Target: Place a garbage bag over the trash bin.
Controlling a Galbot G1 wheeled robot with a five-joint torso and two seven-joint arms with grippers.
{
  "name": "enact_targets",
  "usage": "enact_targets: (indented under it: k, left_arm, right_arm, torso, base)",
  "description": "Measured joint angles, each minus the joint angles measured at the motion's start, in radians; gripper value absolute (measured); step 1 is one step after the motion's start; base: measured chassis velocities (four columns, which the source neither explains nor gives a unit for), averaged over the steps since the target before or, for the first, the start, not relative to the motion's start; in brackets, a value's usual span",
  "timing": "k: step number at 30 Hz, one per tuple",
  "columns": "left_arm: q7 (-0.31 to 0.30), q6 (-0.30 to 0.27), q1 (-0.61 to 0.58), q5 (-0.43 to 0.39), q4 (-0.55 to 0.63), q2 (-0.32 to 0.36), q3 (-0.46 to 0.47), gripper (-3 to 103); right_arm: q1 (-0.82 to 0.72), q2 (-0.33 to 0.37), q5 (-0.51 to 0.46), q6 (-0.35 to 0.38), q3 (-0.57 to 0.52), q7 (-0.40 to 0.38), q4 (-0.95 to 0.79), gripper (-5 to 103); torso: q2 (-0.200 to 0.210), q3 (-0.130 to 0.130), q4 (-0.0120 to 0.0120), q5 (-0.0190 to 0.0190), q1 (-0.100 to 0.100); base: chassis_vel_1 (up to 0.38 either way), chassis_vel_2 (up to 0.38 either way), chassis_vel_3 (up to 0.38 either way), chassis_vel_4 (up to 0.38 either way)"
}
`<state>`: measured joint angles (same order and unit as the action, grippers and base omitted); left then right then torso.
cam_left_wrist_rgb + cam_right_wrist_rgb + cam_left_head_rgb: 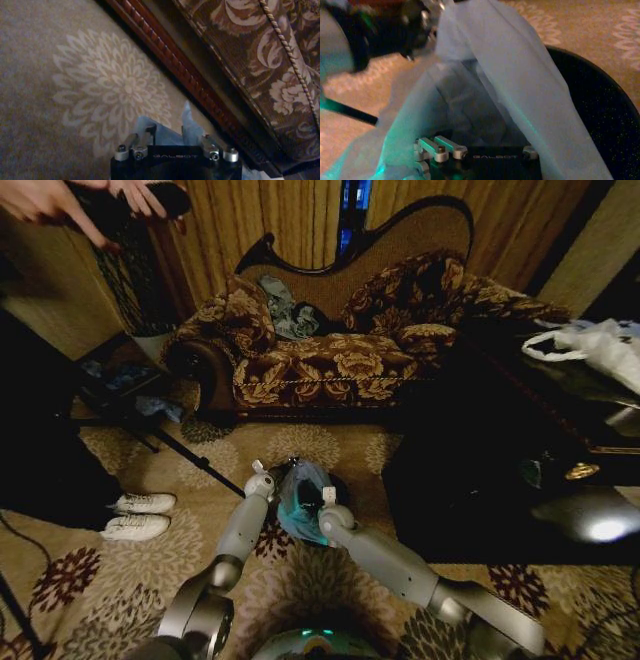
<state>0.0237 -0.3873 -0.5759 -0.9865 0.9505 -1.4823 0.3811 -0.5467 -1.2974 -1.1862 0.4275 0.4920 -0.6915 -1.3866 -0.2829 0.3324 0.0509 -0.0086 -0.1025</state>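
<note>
The pale blue, wrinkly garbage bag (300, 502) hangs over the small black trash bin between my two arms. Just behind it to the right, part of the bin shows. My left gripper (262, 477) is at the bag's left edge. In the left wrist view, film from the bag (189, 119) clings around the left gripper (169, 129), which is opening. My right gripper (327, 498) is at the bag's right side. In the right wrist view the bag (515, 82) rises in a tall fold over the gripper, with the bin's dark rim (600, 108) beside it.
A floral sofa (330, 360) with a grey-blue cloth (290, 310) stands close behind. A black table (500, 480) on the right carries a white plastic bag (600, 345). White shoes (140, 515) and tripod legs (165, 442) are on the left. A person's hands (100, 200) are at the upper left.
</note>
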Motion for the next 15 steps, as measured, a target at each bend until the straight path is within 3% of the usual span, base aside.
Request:
enact_targets:
  k: [2, 4, 11, 13, 15]
  left_arm:
    - [0.003, 0.000, -0.015, 0.009, 0.024, 0.000, 0.000, 47]
    - [0.007, 0.000, -0.023, 0.011, 0.036, 0.001, 0.001, 47]
    - [0.015, -0.003, -0.082, 0.030, 0.140, 0.026, 0.003, 81]
    - [0.016, -0.006, -0.095, 0.030, 0.160, 0.031, 0.003, 81]
    - [0.016, -0.012, -0.117, 0.026, 0.192, 0.036, 0.003, 90]
  right_arm:
    - [0.001, 0.002, 0.000, -0.009, -0.012, 0.024, -0.005, 100]
    - [0.003, 0.005, 0.000, -0.011, -0.015, 0.030, -0.009, 100]
    - [0.009, 0.026, -0.009, -0.013, -0.043, 0.060, -0.042, 100]
    - [0.010, 0.028, -0.009, -0.012, -0.045, 0.065, -0.045, 100]
    - [0.010, 0.036, -0.006, -0.011, -0.052, 0.081, -0.047, 100]
  torso:
    - [0.000, 0.000, 0.0000, 0.0000, 0.000]
    - [0.000, 0.000, 0.0000, 0.0000, 0.000]
    - [0.000, 0.000, 0.0000, 0.0000, 0.000]
    - [0.000, 0.000, -0.0001, 0.0000, 0.000]
    - [0.000, 0.000, -0.0001, 0.0000, 0.000]
  base:
    - [0.000, 0.000, 0.000, 0.000]
    - [0.000, 0.000, 0.000, 0.000]
    - [0.000, 0.000, 0.000, 0.000]
    - [0.000, 0.000, 0.000, 0.000]
    - [0.000, 0.000, 0.000, 0.000]
